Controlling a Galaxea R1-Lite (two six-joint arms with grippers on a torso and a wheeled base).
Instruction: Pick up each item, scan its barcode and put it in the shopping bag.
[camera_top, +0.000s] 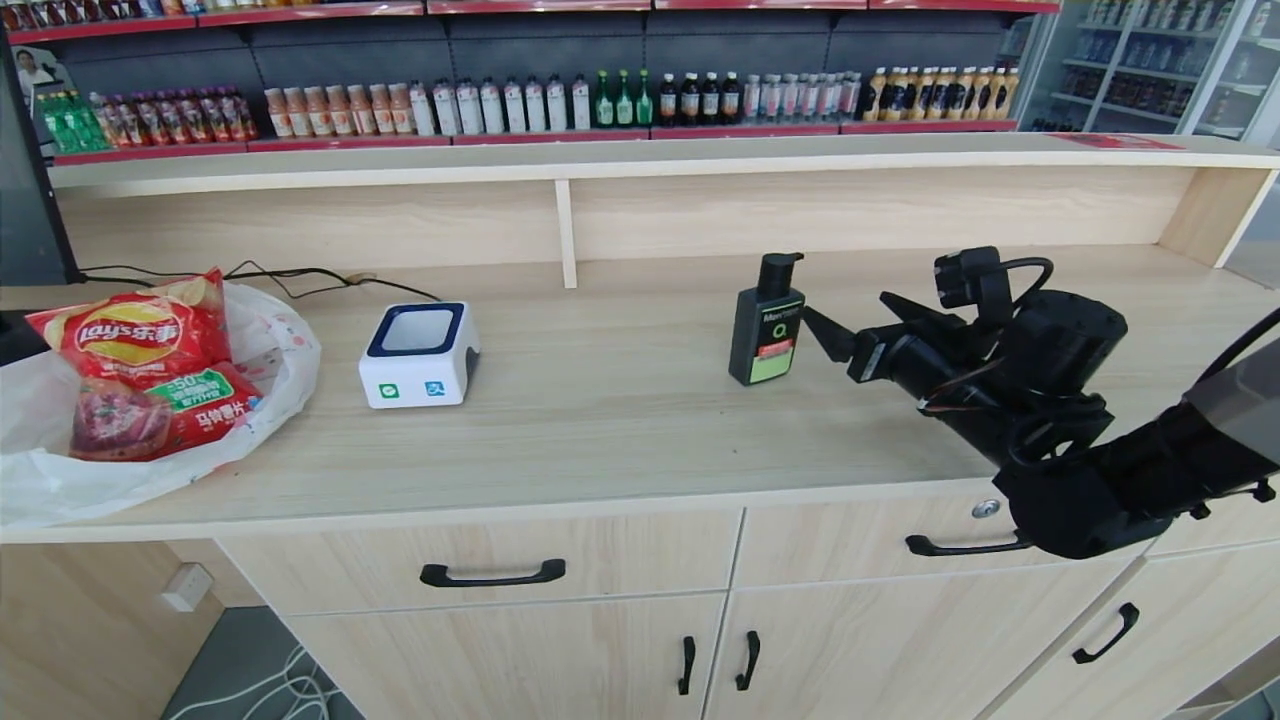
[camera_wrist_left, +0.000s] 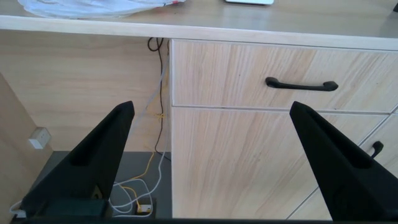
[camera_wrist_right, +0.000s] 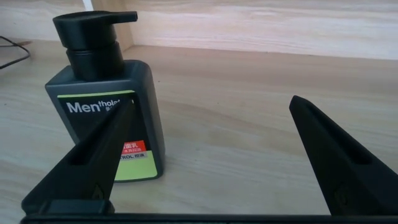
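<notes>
Pump bottle (camera_top: 767, 325) on wooden counter (camera_top: 620, 420), right of barcode scanner (camera_top: 420, 355) | just beyond right gripper (camera_top: 845, 308), beside one fingertip, outside the gap | upright, long axis vertical, nozzle toward robot's right | jaws spread, empty

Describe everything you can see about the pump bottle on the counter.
The pump bottle has a flat-sided, dark grey body, plastic by the look, and a black pump head whose spout points to the robot's right. Its front carries a lime-green label with a small red patch. It stands upright on the pale wooden counter. The open right pincer is just beside it, one fingertip close to its side; whether they touch cannot be told.
</notes>
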